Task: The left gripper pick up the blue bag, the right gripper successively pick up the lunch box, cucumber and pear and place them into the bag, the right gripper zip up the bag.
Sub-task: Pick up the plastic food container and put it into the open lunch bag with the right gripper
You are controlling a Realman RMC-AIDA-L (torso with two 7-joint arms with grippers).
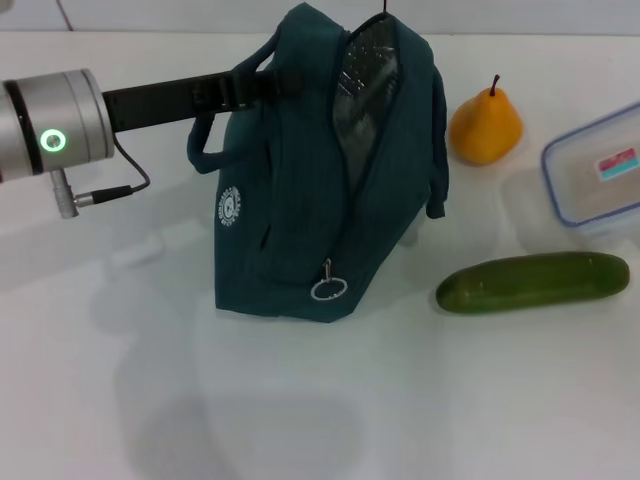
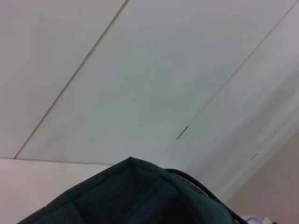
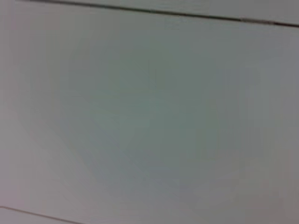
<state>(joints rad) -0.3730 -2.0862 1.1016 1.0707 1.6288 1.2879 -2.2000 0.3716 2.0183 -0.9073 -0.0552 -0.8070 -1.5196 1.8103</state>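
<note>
The blue bag stands upright in the middle of the white table, its top unzipped and its silver lining showing. My left gripper reaches in from the left and is shut on the bag's upper edge beside a handle. The left wrist view shows only the top of the bag. A yellow pear stands to the right of the bag. A clear lunch box with a blue rim hangs in the air at the right edge, held by my right gripper. A green cucumber lies in front of the box. My right gripper is out of view.
The zipper's ring pull hangs low on the bag's front. A loose handle droops on the bag's left side. A cable hangs off my left wrist. The right wrist view shows only a plain pale surface.
</note>
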